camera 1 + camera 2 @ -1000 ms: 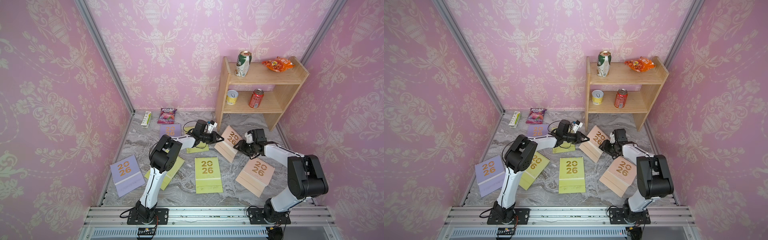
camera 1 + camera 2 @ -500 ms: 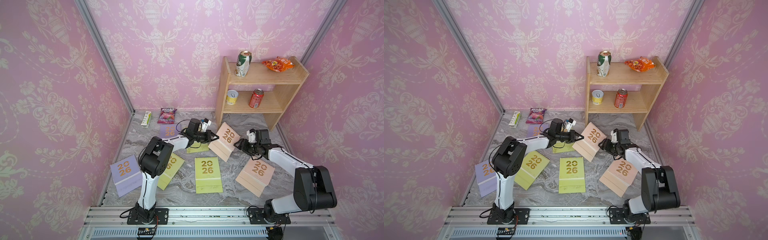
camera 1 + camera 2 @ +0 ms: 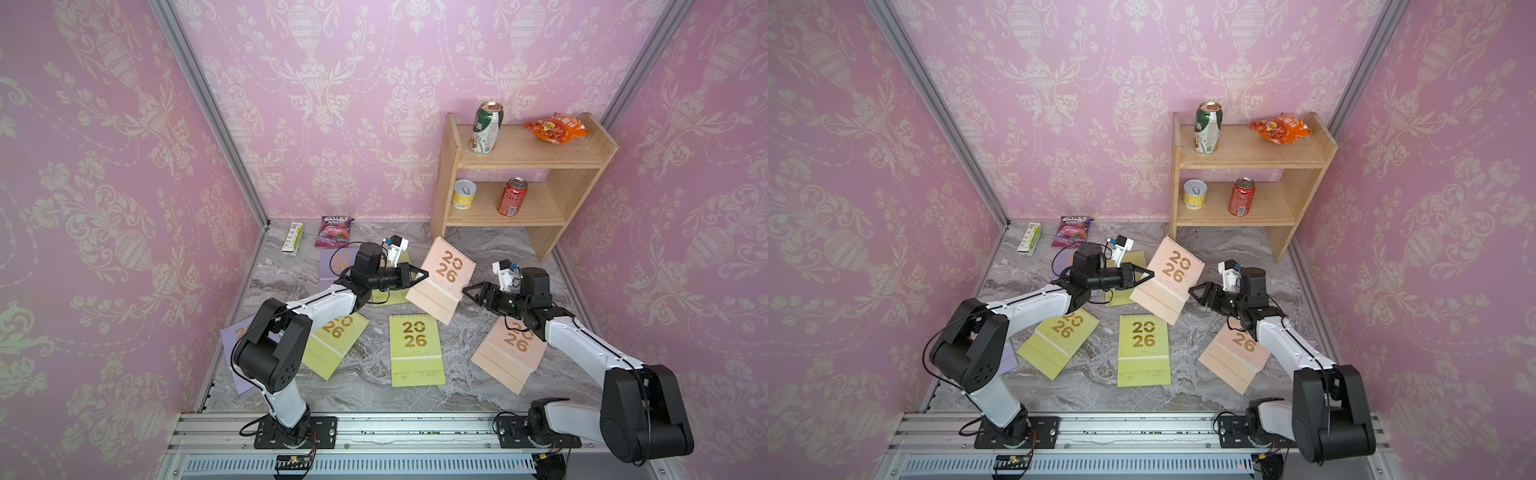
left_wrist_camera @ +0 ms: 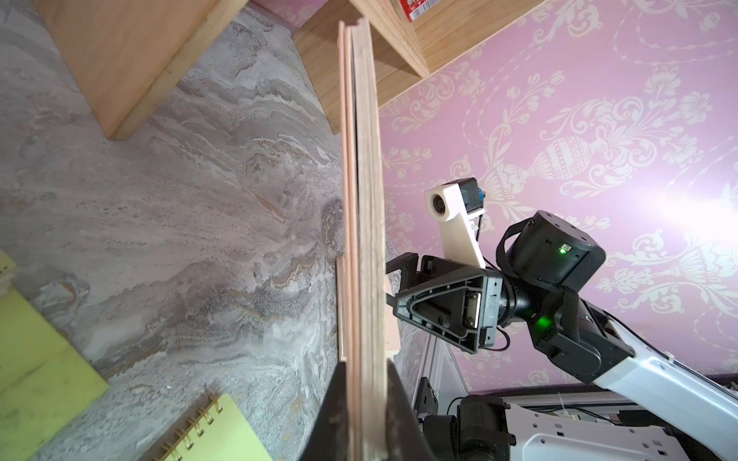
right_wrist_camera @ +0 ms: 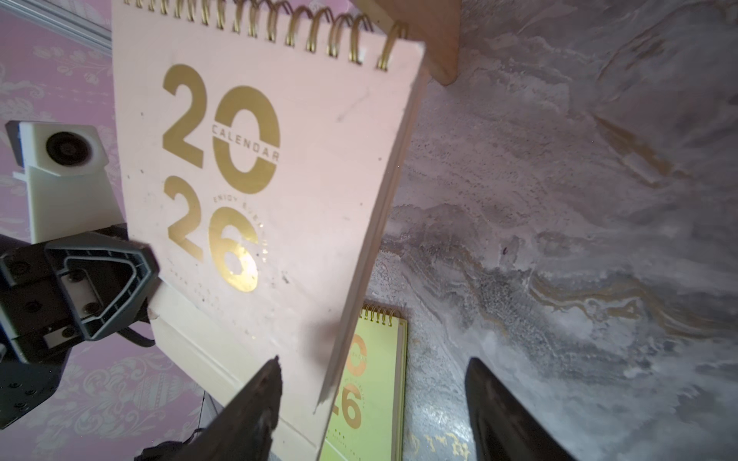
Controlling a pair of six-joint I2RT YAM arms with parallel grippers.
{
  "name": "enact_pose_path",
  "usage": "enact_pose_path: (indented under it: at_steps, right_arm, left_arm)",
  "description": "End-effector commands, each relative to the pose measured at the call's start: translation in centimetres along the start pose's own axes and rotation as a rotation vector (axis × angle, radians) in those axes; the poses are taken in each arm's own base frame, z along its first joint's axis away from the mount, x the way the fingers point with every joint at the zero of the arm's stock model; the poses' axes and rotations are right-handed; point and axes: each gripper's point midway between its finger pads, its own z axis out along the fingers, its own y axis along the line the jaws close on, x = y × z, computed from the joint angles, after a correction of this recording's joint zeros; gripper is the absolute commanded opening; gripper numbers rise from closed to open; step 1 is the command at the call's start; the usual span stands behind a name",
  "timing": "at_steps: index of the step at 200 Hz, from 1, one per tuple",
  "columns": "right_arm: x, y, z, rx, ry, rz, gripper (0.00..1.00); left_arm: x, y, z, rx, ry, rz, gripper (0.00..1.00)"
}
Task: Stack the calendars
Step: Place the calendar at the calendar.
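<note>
Up it comes: the peach-pink calendar (image 3: 442, 282) has left the tabletop (image 3: 365, 386) since a second ago, and the right gripper (image 3: 465, 291) has widened its jaws and let go. All the weight now hangs on the left gripper (image 3: 424, 275), clamped tight on the calendar's side edge. The left wrist view shows that gripper (image 4: 365, 371) pinching the stacked pages (image 4: 363, 199) from both faces. The calendar is tilted, spiral edge high and away from both grippers, gold "2026" facing up in both top views (image 3: 1169, 282).

Over on the far edge, the right gripper (image 5: 373, 363) has its fingers spread wide, astride the calendar's lower corner (image 5: 259, 179). One finger (image 5: 263, 399) overlaps the cover in that view, but whether it touches I cannot tell. No pinch there.

Beneath the left gripper's wrist lies a yellow-green calendar (image 3: 390, 296), flat on the tabletop. Another, the middle yellow-green calendar (image 3: 415, 349), lies flat between the two arms, nearer the robot than both grippers. Just nearer the robot than the right gripper, under its arm, rests a second peach-pink calendar (image 3: 511, 353). A lilac calendar (image 3: 334, 262) sits beyond the left wrist. Farther out, past the lifted calendar's spiral edge, stands the wooden shelf (image 3: 442, 174).
</note>
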Motion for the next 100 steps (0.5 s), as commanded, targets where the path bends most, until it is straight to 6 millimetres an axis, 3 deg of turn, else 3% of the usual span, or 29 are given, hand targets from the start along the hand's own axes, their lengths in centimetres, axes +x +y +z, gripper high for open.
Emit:
enact_pose_path:
  at_steps: [1,67,100]
  right_arm:
    - [-0.4,3.7,-0.5,-0.139,-0.021,-0.084,0.74]
    - [0.7,5.4,0.6,-0.191,0.005,-0.056,0.73]
    - [1.1,7.1,0.7,-0.233,0.017,-0.081,0.6]
  left_arm:
    - [-1.1,-3.6,-0.9,0.069,-0.071,0.064,0.0]
    - [0.1,-5.9,-1.6,0.142,-0.112,0.066,0.0]
    - [1.3,-5.8,-1.6,0.137,-0.107,0.065,0.0]
